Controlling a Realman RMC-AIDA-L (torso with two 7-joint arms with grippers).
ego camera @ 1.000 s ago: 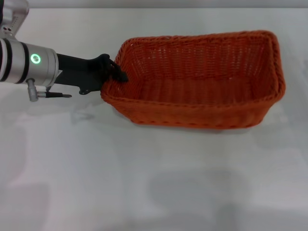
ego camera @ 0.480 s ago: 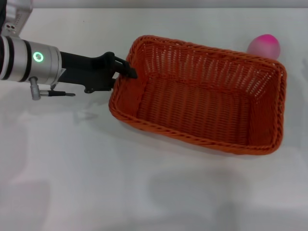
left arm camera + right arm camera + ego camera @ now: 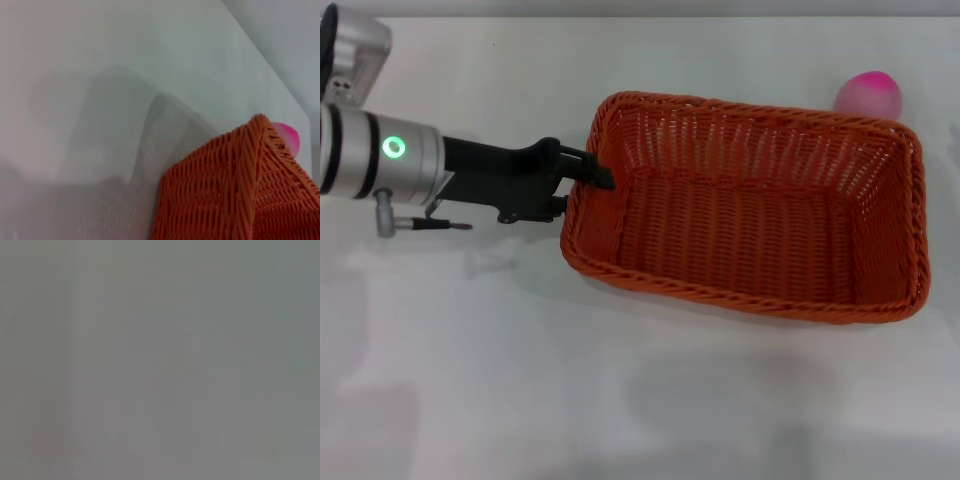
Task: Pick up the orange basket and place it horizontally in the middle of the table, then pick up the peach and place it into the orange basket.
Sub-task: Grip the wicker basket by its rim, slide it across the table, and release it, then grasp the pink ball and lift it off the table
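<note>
left pincer opening at the orange basket rim's left end, the peach beyond its far right corner

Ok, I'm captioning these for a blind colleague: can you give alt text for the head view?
The left gripper is opening at the left rim of the orange basket, which sits open side up on the white table. The peach lies just behind the basket's far right corner.

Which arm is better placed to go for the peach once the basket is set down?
Probably the right. The peach lies on the robot's right, behind the orange basket's far corner, while the left end effector is opening at the opposite short rim. The right arm isn't in view, so that's a judgement.
</note>
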